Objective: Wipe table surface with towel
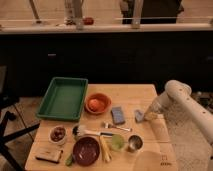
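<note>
The table surface point(132, 95) is a light wood plank top in the middle of the camera view. The towel point(139, 116) is a small crumpled blue-grey scrap lying on its right side. My gripper point(150, 115) comes in from the right on a white arm and sits low over the table, right beside the towel and touching or nearly touching it. A flatter blue-grey rectangular pad point(118, 114) lies just left of the towel.
A green tray point(63, 97) stands at back left. An orange bowl point(97, 103) holds an orange fruit. At the front are a fork point(116, 127), a metal cup point(134, 143), a green cup point(117, 142), a dark red bowl point(86, 150) and a small bowl point(58, 134). A dark counter point(105, 50) runs behind.
</note>
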Robot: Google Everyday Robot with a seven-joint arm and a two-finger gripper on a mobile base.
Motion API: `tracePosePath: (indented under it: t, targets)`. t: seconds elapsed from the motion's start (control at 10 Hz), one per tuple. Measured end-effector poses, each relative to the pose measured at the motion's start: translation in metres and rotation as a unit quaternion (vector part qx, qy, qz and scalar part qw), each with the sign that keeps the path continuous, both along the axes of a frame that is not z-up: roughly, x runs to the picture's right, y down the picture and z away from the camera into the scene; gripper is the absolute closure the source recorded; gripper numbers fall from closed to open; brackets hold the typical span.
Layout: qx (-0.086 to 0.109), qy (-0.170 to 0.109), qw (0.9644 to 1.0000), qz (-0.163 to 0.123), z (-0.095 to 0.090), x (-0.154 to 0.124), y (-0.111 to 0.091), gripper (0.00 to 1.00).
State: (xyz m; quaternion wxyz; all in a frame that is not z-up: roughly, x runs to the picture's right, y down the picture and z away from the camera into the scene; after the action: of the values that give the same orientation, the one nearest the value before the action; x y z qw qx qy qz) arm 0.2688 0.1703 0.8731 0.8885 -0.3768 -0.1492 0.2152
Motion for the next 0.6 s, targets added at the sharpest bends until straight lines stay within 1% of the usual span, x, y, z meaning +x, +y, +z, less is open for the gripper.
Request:
tracePosePath:
  t: [0.2, 0.4, 0.5, 0.6]
  targets:
    - [0.003, 0.014, 0.9999, 0.002, 0.004, 0.007, -0.007, 1.00]
    - [0.007, 0.022, 0.9997, 0.002, 0.015, 0.008, -0.018, 1.00]
    - [0.005, 0.022, 0.9997, 0.002, 0.022, 0.006, -0.023, 1.00]
    - [0.002, 0.017, 0.9999, -0.001, 0.025, 0.000, -0.024, 1.00]
